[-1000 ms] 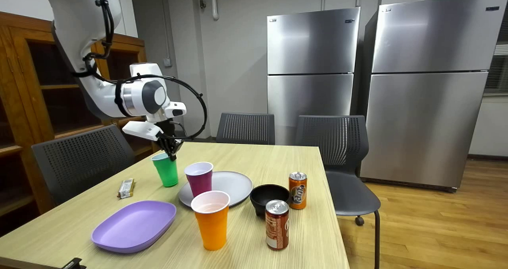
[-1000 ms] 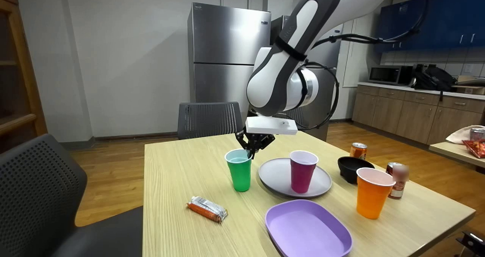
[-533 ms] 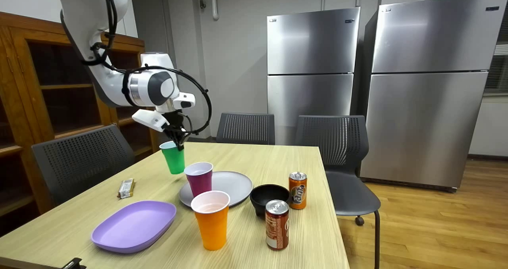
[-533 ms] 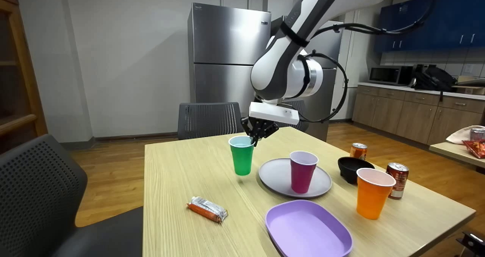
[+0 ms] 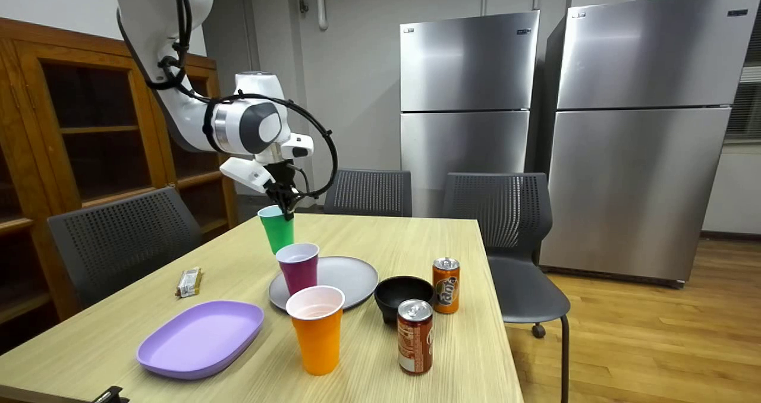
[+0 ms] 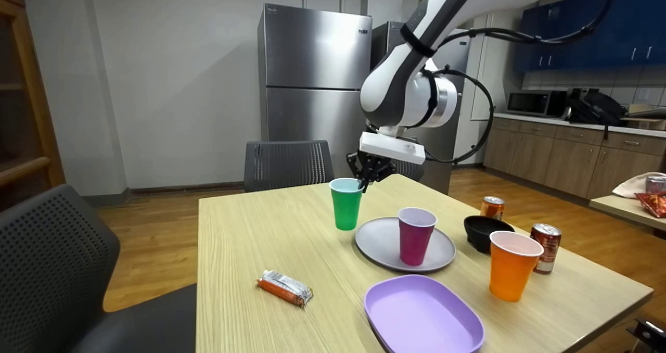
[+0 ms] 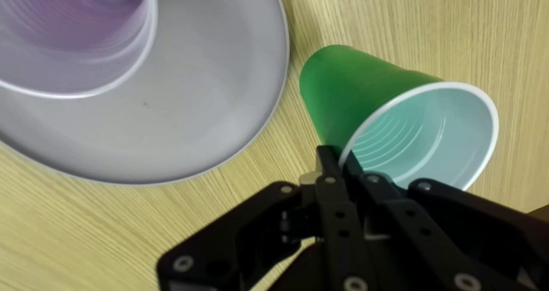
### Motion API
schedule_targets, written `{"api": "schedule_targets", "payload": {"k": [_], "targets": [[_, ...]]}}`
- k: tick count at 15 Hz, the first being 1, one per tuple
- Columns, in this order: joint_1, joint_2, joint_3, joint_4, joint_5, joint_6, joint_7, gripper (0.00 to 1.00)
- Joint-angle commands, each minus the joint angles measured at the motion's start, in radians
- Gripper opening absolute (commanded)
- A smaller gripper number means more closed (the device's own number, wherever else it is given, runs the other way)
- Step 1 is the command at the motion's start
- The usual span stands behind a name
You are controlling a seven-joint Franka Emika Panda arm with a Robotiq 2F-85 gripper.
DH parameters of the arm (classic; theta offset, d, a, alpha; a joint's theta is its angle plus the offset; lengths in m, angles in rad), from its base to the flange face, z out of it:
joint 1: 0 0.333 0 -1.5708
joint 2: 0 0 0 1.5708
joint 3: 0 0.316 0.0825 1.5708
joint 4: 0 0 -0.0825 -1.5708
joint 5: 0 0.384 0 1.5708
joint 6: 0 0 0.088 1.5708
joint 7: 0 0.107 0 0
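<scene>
snack bar (image 6: 285, 288): on the tabletop (image 6: 244, 238), at seven o'clock from the green cup (image 6: 345, 207) in an exterior view, apart from everything else.
green cup: near the far side of the tabletop, close to upright with its mouth up, just beside the grey plate (image 6: 377, 242); it looks slightly raised, but the gap under its base is hard to make out.
tool (image 7: 339, 157): together, with the cup's rim pinched between its fingertips at about eight o'clock on the mouth in the wrist view, one tip inside the wall, one outside.
step at the cup: by my reading the carrying stage, grip made and release not yet done.
next for the cup: it calls for a steady pinch, the mouth kept level, the base kept off the plate's edge, and a flat base before the tips part.
purple cup (image 6: 415, 238): standing on the grey plate, four o'clock from the green cup.
lavender tray (image 6: 424, 316): five o'clock, in front of the plate.
black bowl (image 6: 476, 237): about three o'clock; whether it touches the orange can (image 6: 493, 207) behind it i cannot tell.
orange cup (image 6: 512, 269): between three and four o'clock, upright.
dark red can (image 6: 549, 242): just past three o'clock, farthest right.
</scene>
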Motion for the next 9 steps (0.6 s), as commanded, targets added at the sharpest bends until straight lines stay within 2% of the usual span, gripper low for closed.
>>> {"api": "schedule_targets", "payload": {"k": [1,6,9], "targets": [[-0.086,-0.011,0.072,0.003,0.053,-0.011,-0.116,0.01],[-0.182,-0.002,0.138,0.01,0.097,-0.03,-0.248,0.01],[-0.21,0.002,0.144,0.01,0.102,-0.039,-0.284,0.01]]}}
